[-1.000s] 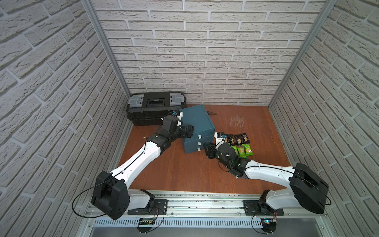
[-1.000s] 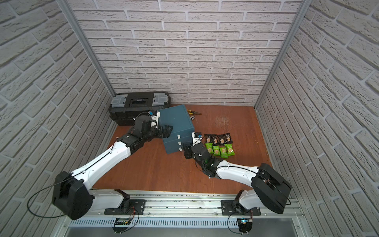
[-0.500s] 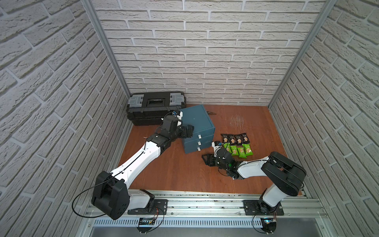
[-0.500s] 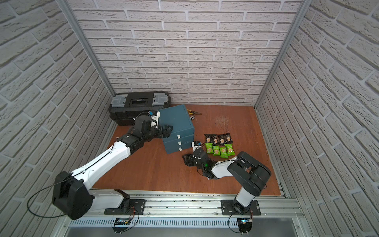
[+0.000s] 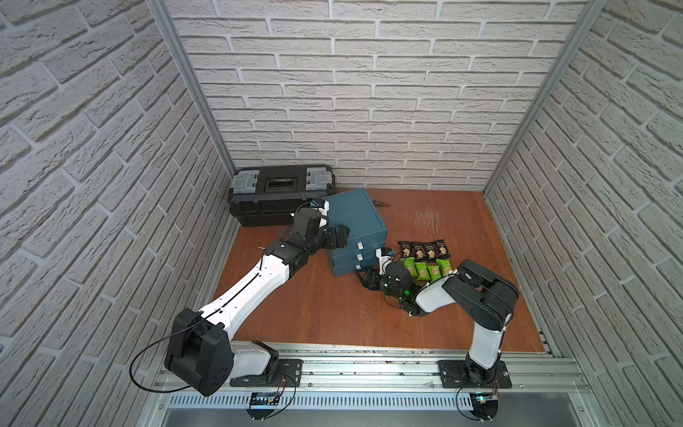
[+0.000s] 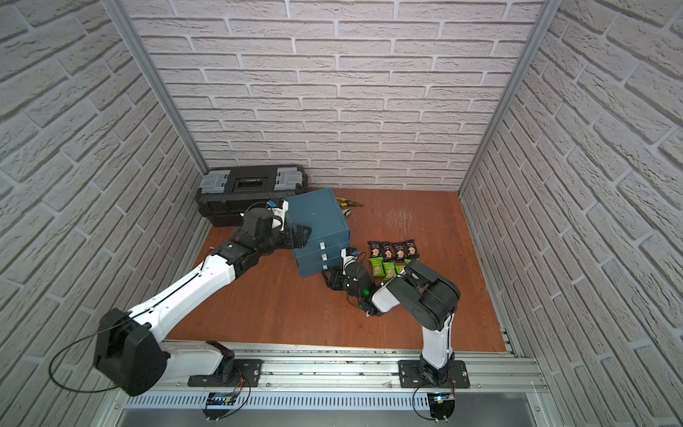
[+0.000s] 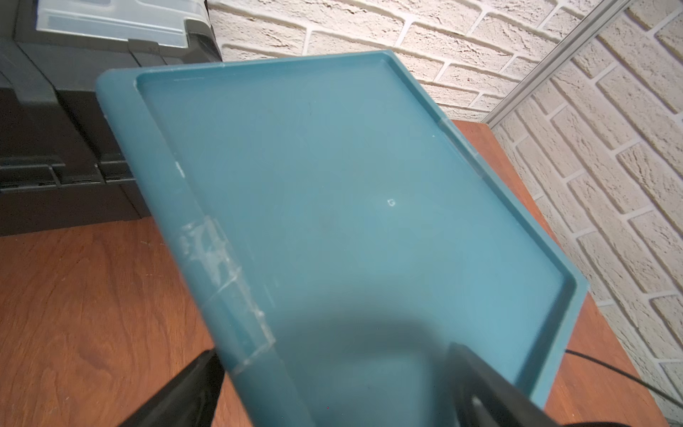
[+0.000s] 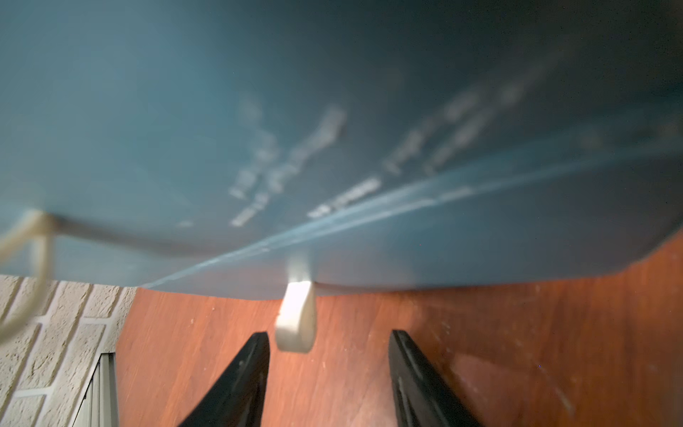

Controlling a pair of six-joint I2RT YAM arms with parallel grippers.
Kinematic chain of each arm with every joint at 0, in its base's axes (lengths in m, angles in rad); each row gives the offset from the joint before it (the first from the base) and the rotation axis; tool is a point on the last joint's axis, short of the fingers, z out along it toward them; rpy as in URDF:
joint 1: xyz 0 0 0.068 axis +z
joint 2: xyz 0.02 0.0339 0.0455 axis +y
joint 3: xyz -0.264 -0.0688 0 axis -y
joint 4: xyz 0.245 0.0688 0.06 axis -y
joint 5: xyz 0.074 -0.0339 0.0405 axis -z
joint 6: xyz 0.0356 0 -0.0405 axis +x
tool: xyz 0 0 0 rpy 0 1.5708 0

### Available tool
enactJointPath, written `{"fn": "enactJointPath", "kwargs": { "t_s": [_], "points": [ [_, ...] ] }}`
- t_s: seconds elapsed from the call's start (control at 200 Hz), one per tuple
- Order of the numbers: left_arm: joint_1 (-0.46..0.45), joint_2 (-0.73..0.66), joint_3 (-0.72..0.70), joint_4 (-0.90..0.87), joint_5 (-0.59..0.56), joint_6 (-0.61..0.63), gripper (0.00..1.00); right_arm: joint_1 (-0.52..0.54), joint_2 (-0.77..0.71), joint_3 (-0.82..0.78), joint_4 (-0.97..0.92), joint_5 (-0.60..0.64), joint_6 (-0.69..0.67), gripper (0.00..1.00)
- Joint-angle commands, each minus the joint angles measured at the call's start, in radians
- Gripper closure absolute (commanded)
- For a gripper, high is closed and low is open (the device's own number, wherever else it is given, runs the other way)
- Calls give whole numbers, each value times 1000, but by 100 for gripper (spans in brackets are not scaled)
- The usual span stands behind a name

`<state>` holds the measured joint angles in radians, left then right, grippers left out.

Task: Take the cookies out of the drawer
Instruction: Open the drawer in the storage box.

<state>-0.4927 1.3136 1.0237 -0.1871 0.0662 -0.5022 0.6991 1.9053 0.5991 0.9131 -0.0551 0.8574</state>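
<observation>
Blue drawer cabinet (image 5: 356, 222) sits toward the back left of the wooden surface (image 5: 318, 307), turned at an angle, three white handles down its front face. All three drawers look closed in both top views.

Cookies (image 5: 425, 258) lie on the surface just to the right of the cabinet, outside it: a back row of four black packets, a front row of green packets touching them. In a top view the right arm's elbow covers part of the green row (image 6: 386, 268), so the full count cannot be read.

Right gripper (image 5: 369, 278) low over the surface, at the foot of the cabinet front, near the lowest handle. In the right wrist view the jaws stand apart with nothing between them; the white handle (image 8: 295, 318) is just ahead of the tip of one finger (image 8: 244, 373), not clasped. Cabinet front there is blurred.

Left gripper (image 5: 338, 236) is at the cabinet's left top edge. The left wrist view shows the recessed blue top (image 7: 351, 207) close up with one dark finger on either side of the cabinet's corner. Jaws spread over that edge; whether they press on it I cannot tell.

Black toolbox (image 5: 281, 192) against the back wall, behind the left arm. Pliers (image 6: 349, 202) lie on the surface behind the cabinet.
</observation>
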Motion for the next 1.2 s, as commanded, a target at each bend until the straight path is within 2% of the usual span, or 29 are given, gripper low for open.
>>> {"fn": "enactJointPath", "kwargs": {
  "t_s": [0.0, 0.375, 0.64, 0.935, 1.195],
  "points": [
    [-2, -8, -27, -58, 14, 13, 2, -10, 27, 16, 120, 14, 36, 47],
    [-2, -14, -48, -46, 18, 8, 2, -9, 122, 65, 198, -12, 100, 67],
    [-2, -29, -56, -51, 14, 9, 1, -6, 98, 54, 121, -7, 75, 97],
    [-2, -43, -55, -58, 10, 8, 1, 58, -44, 42, -133, 34, 13, 97],
    [-2, -57, -48, -71, 10, 8, 2, 105, -107, -65, -182, 68, 44, 97]
  ]
}}
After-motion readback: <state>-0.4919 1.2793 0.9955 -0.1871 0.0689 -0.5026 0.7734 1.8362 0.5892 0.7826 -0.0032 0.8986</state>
